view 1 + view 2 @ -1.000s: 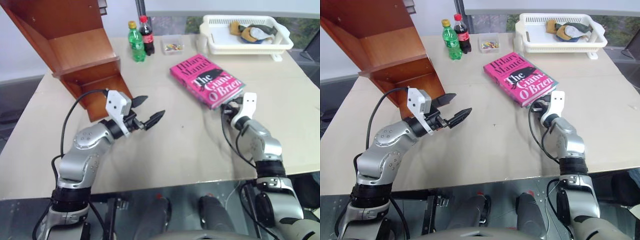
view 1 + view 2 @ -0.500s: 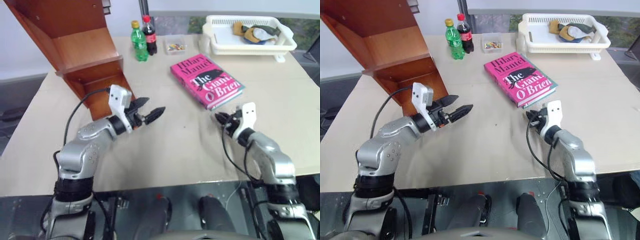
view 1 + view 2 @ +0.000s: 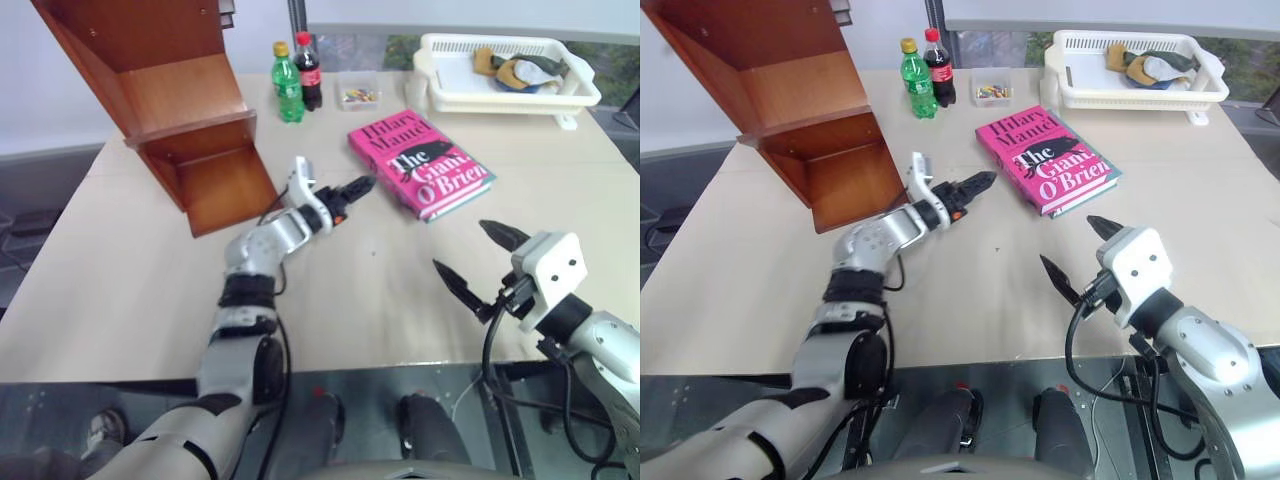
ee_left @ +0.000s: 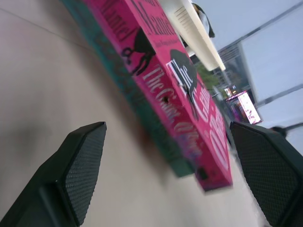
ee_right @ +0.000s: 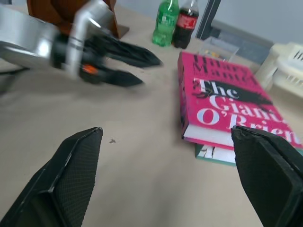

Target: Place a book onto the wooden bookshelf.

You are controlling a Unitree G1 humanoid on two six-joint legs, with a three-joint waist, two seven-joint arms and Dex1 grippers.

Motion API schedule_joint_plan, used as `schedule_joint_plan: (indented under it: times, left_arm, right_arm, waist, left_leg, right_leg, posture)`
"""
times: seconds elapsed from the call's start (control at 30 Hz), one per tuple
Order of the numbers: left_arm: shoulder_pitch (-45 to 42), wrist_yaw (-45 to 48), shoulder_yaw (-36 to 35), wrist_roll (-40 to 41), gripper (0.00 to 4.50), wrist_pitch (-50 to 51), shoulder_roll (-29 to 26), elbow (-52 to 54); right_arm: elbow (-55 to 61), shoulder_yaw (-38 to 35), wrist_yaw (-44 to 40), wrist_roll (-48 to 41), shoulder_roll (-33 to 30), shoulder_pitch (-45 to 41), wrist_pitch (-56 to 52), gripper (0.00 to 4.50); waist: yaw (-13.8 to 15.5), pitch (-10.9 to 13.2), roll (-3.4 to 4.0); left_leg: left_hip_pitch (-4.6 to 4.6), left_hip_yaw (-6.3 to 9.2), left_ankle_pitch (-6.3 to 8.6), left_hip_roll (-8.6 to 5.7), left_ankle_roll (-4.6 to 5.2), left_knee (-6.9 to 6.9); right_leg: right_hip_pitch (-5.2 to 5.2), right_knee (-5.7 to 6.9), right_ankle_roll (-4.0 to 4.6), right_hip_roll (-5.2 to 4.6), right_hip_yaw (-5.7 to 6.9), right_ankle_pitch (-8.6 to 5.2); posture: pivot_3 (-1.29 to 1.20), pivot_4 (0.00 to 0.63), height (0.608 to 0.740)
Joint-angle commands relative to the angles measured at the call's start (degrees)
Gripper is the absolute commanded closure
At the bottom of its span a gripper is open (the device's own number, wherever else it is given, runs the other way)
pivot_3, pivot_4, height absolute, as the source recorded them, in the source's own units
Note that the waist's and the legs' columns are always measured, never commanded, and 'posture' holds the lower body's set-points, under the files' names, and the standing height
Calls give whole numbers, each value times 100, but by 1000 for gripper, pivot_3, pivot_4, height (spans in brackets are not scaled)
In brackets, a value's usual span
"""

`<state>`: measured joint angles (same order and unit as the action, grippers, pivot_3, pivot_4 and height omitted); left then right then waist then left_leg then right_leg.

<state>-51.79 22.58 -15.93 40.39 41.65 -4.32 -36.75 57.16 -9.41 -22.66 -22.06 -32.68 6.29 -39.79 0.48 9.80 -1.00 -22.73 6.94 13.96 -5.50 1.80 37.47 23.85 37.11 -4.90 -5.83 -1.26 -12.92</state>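
Pink book [image 3: 420,165] flat on the bench [image 3: 120,300], cover up, stacked on a teal-green book [image 5: 215,155] whose edge peeks out beneath; both at about 1 o'clock from bench centre. Wooden bookshelf [image 3: 175,110] tilted at 10 o'clock, well apart from the book. Two bottles [image 3: 298,80] upright at 12 o'clock, a small clear box [image 3: 359,95] just beside them, and a white basket [image 3: 505,70] at 2 o'clock holding what looks like crumpled cloth, hard to tell.

Left arm stretched long and low across the bench, forearm angled toward 1 o'clock, left pincer [image 3: 352,190] level, released, fingers spread and aimed at the book's near-left edge, tips near it but apart. In the left wrist view, the pink spine lying between the two black pads [image 4: 83,165].

Right arm bent close to the body at 5 o'clock, right pincer [image 3: 480,260] raised above the bench, released wide, fingertips pointing toward 11 o'clock, well short of the book.
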Motion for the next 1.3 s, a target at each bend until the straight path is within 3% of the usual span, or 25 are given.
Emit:
schedule_joint_plan:
  times: [0.03, 0.3, 0.7, 0.73, 0.87, 1.1, 1.27, 1.3]
  left_arm:
    - [-636, 308, -148, -156, 0, -632, 220, -1005]
    - [-1500, 393, -671, -197, 0, -1348, 554, -2648]
    - [-1766, 87, -1498, -60, 0, -1337, 805, -3355]
    - [-1749, 74, -1533, -59, 520, -1307, 823, -3351]
    - [-1728, 47, -1642, -69, 1675, -1253, 861, -3324]
    - [-1748, -90, -1846, -8, 1675, -1226, 878, -3339]
    - [-1755, -173, -1944, 31, 3842, -1189, 862, -3338]
    - [-1754, -170, -1948, 25, 3842, -1181, 860, -3335]
  right_arm:
    - [284, -303, 354, -258, -321, 346, 392, 39]
    - [284, -492, 1491, -949, -1194, 1225, 1370, 39]
    - [284, -520, 2393, -1694, -2145, 1323, 1591, 39]
    - [284, -533, 2419, -1746, -2189, 1322, 1594, 0]
    - [284, -527, 2512, -1891, -2327, 1322, 1620, 0]
    - [284, -491, 2612, -2021, -2459, 1247, 1596, 0]
    - [284, -447, 2652, -2060, -2486, 1188, 1563, 0]
    - [284, -444, 2654, -2064, -2485, 1178, 1550, 0]
  waist:
    - [21, 1, -1]
    - [23, 4, -7]
    - [26, 10, -17]
    - [26, 10, -17]
    - [28, 10, -17]
    - [26, 9, -17]
    - [25, 9, -17]
    - [25, 9, -17]
  left_leg:
    - [0, -1, 0, -2, 0, 0]
    - [-4, -1, 0, -6, 1, -1]
    - [-1, 3, 0, -7, 3, 4]
    - [-1, 2, 0, -7, 3, 5]
    - [-1, 2, 0, -7, 3, 6]
    - [-1, 3, -1, -7, 3, 7]
    - [0, 3, -1, -7, 3, 9]
    - [0, 2, -1, -7, 3, 9]
  right_leg:
    - [0, -1, 0, -2, 0, 0]
    - [0, -6, -3, -6, 1, -1]
    - [-11, -7, -7, -6, 6, 0]
    - [-12, -7, -7, -6, 6, 1]
    - [-12, -7, -7, -6, 6, 1]
    - [-13, -7, -8, -6, 6, 1]
    - [-13, -6, -8, -6, 6, 1]
    - [-13, -6, -8, -6, 6, 1]
  posture:
    - [0, 150, 740]
    - [0, 150, 740]
    - [0, 150, 740]
    - [0, 150, 740]
    - [0, 150, 740]
    - [0, 150, 740]
    - [0, 150, 740]
    - [0, 150, 740]
